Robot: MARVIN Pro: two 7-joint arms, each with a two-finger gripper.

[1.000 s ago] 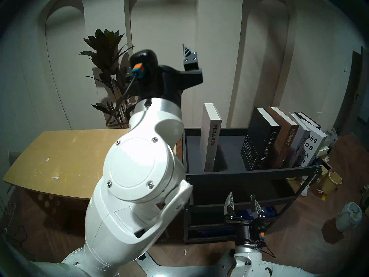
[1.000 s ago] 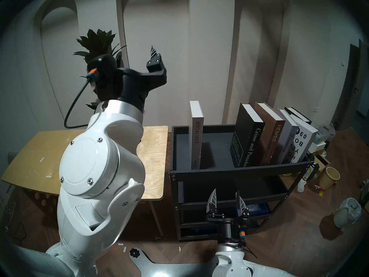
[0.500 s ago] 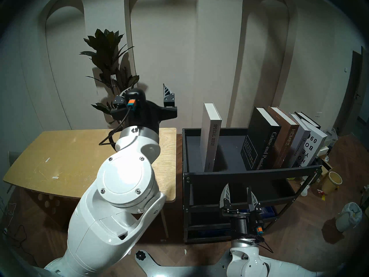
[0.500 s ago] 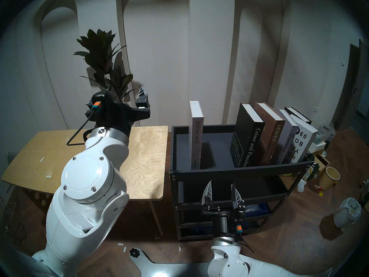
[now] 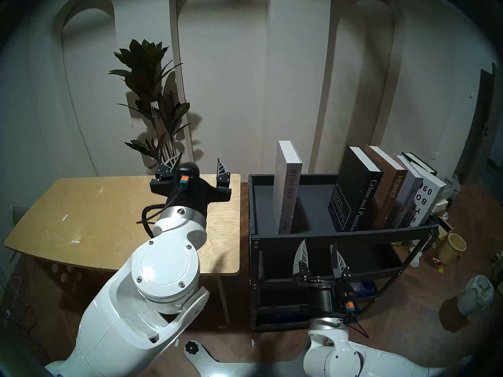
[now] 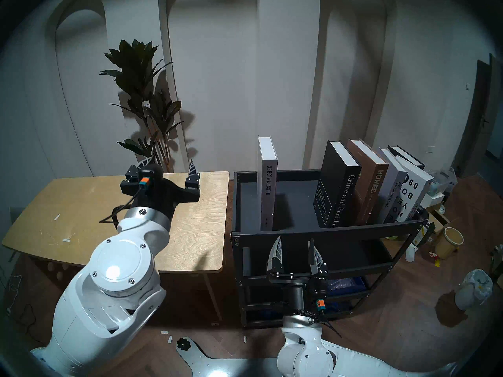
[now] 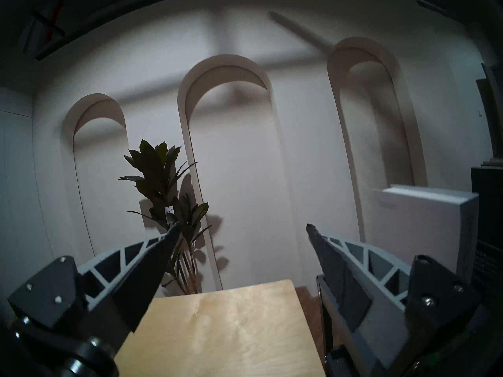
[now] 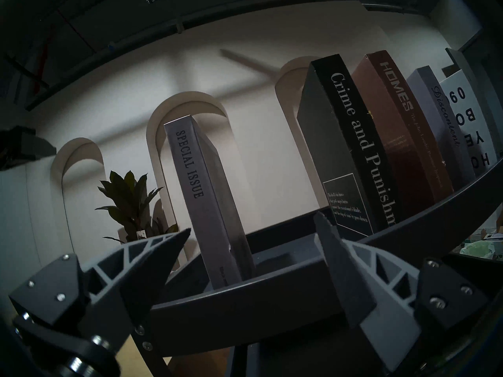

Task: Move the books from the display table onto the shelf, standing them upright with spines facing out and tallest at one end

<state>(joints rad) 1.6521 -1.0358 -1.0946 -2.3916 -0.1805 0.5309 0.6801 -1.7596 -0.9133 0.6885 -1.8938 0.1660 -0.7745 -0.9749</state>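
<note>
The books stand on the black shelf's [image 5: 340, 236] top tray with spines facing me. The grey "Special Issue" [image 5: 288, 188] stands alone at the left. "Crime and Punishment" [image 5: 353, 191], "Homes" [image 5: 392, 191], "Discontent" [image 5: 408, 202], the white yearbook [image 5: 428, 202] and a black book [image 5: 419, 161] are packed at the right end. The display table [image 5: 81, 218] is bare. My left gripper [image 5: 198, 160] hangs open and empty over the table's back right corner. My right gripper [image 5: 319, 244] is open and empty, fingers pointing forward just before the shelf's front rim [image 8: 245, 300], below "Special Issue" [image 8: 196, 183].
A tall potted plant [image 5: 152, 96] stands behind the table against the arched wall. On the floor right of the shelf are a yellow bucket [image 5: 453, 246], a bin with a white bag [image 5: 476, 294] and small clutter. The shelf has lower tiers.
My left arm has come down from high in front of the wall but is still well above the table, gripper open throughout. My right gripper has risen slightly and shifted left toward the shelf's front rim.
</note>
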